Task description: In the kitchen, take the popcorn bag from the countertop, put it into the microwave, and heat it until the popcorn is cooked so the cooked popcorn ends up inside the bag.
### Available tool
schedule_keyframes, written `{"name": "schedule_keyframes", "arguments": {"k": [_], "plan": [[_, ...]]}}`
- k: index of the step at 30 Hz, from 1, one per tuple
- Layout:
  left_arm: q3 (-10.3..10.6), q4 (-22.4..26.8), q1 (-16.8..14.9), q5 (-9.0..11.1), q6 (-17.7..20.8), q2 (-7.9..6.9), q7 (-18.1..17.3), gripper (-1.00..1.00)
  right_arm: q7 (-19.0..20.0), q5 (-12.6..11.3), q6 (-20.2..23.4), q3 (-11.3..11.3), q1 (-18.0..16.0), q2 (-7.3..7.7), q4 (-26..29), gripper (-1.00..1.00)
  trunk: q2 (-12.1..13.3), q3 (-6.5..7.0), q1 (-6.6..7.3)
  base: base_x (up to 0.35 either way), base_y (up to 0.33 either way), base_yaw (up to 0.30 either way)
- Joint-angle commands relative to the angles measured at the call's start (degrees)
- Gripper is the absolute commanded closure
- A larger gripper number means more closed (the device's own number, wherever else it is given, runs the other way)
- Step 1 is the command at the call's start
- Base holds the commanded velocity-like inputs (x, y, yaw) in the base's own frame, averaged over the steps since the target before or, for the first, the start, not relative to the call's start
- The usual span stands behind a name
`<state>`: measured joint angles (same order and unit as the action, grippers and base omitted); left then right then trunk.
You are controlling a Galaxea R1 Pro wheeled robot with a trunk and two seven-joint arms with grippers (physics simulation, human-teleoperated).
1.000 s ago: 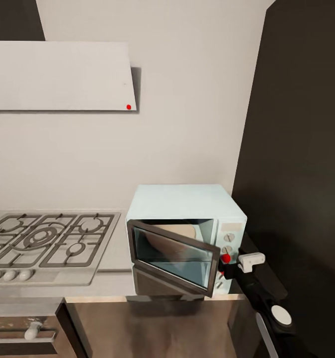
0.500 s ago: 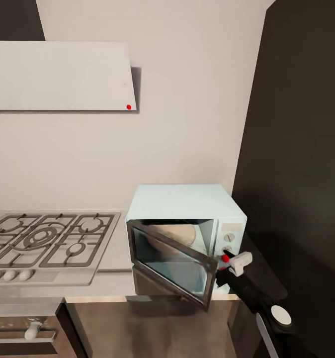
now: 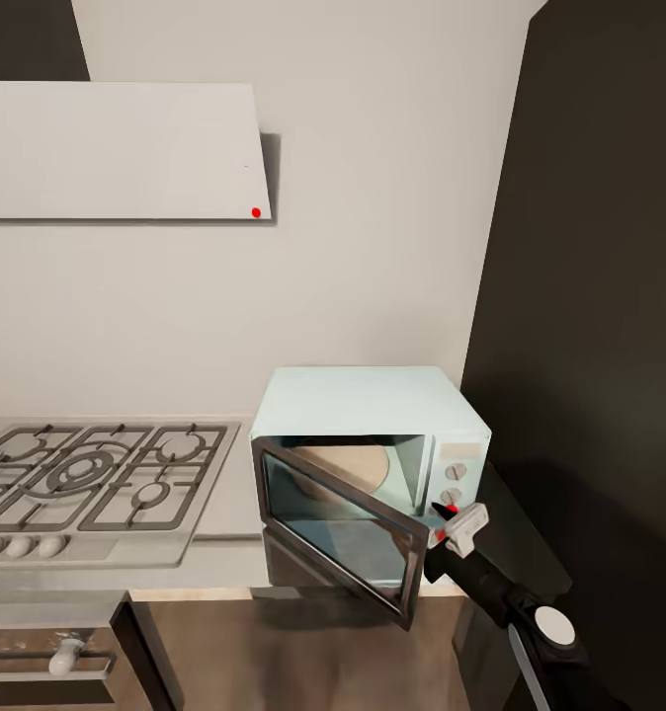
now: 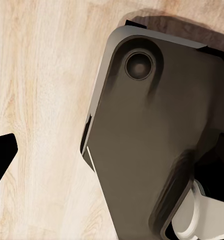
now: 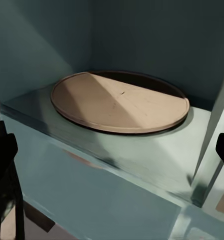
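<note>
So, off to the left of the microwave point(image 3: 373, 464) sat the grated gas hob point(image 3: 96, 479), let into the grey countertop point(image 3: 224, 504), with a pale range hood point(image 3: 121, 148) hanging on the wall above it. The microwave itself stood on that countertop, its dark glass door point(image 3: 338, 523) swung partway out on its left hinge. Inside, the tan round turntable point(image 5: 119, 102) lay flat on the oven floor with nothing on it. At the door's free edge, just in front of the knob panel point(image 3: 455, 474), was the right gripper point(image 3: 450, 521), though whether its fingers were spread or pinching the edge I could not tell. The popcorn bag's place couldn't be told. Right of the microwave rose a tall dark panel point(image 3: 590, 346).
</note>
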<state>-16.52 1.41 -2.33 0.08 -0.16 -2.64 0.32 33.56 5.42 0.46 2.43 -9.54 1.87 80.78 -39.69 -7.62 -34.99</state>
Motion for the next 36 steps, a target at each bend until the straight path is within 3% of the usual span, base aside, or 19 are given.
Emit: {"name": "schedule_keyframes", "arguments": {"k": [1, 9, 16, 24, 30, 36], "plan": [[-0.18, -0.01, -0.04, 0.01, -0.02, 0.0, 0.03, -1.0, 0.28, 0.51, 0.06, 0.15, -0.04, -0.02, 0.08, -1.0, -0.07, -0.09, -0.01, 0.0, 0.0, 0.004], [-0.13, -0.01, -0.04, 0.01, -0.02, 0.0, 0.03, -1.0, 0.12, 0.47, -0.26, 0.22, -0.04, -0.02, 0.08, -1.0, -0.07, -0.09, -0.01, -0.018, -0.002, 0.176], [-0.09, -0.01, -0.04, 0.01, -0.02, 0.0, 0.03, -1.0, -0.21, 0.47, -0.28, 0.29, -0.04, -0.1, 0.08, -1.0, -0.07, -0.09, -0.01, -0.262, -0.063, 0.247], [-0.15, -0.01, -0.04, 0.01, -0.06, 0.0, 0.03, -1.0, -5.3, 0.47, -0.28, 0.21, -0.04, -0.13, 0.08, -1.0, -0.07, -0.09, -0.01, -0.044, -0.011, 0.248], [-0.14, -0.01, -0.04, 0.01, -0.03, 0.0, 0.0, -1.0, -5.93, 0.47, -0.28, 0.21, -0.04, -0.19, 0.08, -1.0, -0.07, -0.09, -0.01, -0.037, 0.0, 0.248], [-0.17, -0.01, -0.04, 0.01, -0.02, 0.43, -0.05, -1.0, -5.96, 0.47, -0.28, 0.21, -0.04, -0.2, 0.08, -1.0, -0.07, -0.09, -0.01, -0.301, 0.0, 0.248]]}}
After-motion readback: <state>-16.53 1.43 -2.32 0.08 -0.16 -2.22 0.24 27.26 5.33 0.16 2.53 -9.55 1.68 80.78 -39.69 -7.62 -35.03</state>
